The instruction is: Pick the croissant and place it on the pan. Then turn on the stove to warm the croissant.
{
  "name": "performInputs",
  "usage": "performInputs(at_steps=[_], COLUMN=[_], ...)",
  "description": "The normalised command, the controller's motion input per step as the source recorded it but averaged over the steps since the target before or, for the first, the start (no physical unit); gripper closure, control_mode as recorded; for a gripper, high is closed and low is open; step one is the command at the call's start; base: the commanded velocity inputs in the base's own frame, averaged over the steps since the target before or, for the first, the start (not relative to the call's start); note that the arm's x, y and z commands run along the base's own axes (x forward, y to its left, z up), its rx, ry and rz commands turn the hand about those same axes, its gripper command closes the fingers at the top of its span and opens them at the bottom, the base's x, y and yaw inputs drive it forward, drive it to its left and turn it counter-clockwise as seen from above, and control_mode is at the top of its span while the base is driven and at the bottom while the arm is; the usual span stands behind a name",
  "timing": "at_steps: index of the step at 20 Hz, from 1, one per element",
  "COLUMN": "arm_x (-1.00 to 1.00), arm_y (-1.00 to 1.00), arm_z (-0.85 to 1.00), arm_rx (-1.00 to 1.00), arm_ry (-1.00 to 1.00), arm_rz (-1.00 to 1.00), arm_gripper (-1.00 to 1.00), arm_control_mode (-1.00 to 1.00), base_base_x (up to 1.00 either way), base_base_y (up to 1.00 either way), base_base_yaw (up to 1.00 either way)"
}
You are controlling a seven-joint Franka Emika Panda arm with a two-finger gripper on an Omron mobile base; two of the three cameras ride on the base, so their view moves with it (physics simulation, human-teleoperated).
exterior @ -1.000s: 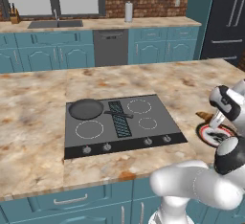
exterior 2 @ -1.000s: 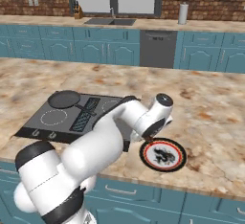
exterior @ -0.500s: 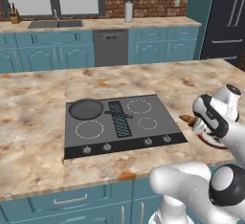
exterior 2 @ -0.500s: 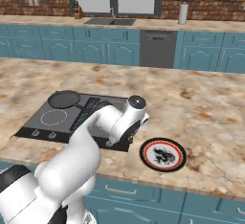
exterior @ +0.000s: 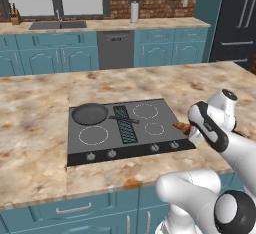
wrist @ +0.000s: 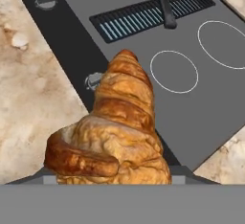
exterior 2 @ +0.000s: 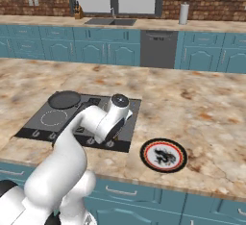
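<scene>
The golden-brown croissant (wrist: 115,132) is held up in my gripper (exterior: 186,129), which is shut on it; its tip (exterior: 180,126) pokes out toward the stove's right edge. It hangs just above the front right corner of the black stove (exterior: 80,148), near a small burner ring (wrist: 174,71). The croissant hides my fingers in the hand view. On the back left burner sits the dark pan (exterior: 90,113), its thin handle (wrist: 162,0) reaching across the ribbed grille. The same pan (exterior 2: 64,99) lies left of my arm in the right base view.
A red-rimmed plate (exterior 2: 163,155) with nothing on it lies on the marble counter right of the stove. Grey knobs (wrist: 93,80) line the stove's front edge. Far behind are a sink (exterior: 57,25) and a paper towel roll (exterior: 134,12).
My arm has swung left from over the plate to the stove's right edge, carrying the croissant with it. The plate stays behind, bare.
</scene>
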Motion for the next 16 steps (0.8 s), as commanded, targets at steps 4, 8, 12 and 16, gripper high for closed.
performInputs(at_steps=[4, 8, 12, 16], arm_x=[0.11, 0.13, 0.23, 0.26], arm_y=[0.47, 0.48, 0.55, 0.6], arm_z=[0.06, 0.05, 0.02, 0.08], arm_rx=[0.0, 0.0, -0.01, -0.04], arm_ry=[0.0, 0.03, 0.08, 0.11], arm_rz=[0.12, 0.08, 0.09, 0.06], arm_gripper=[1.0, 1.0, 1.0, 1.0], arm_control_mode=[-1.0, -1.0, -1.0, -1.0], base_base_x=[0.0, 0.0, 0.0, 0.0], base_base_y=[0.0, 0.0, 0.0, 0.0], base_base_yaw=[0.0, 0.0, 0.0, 0.0])
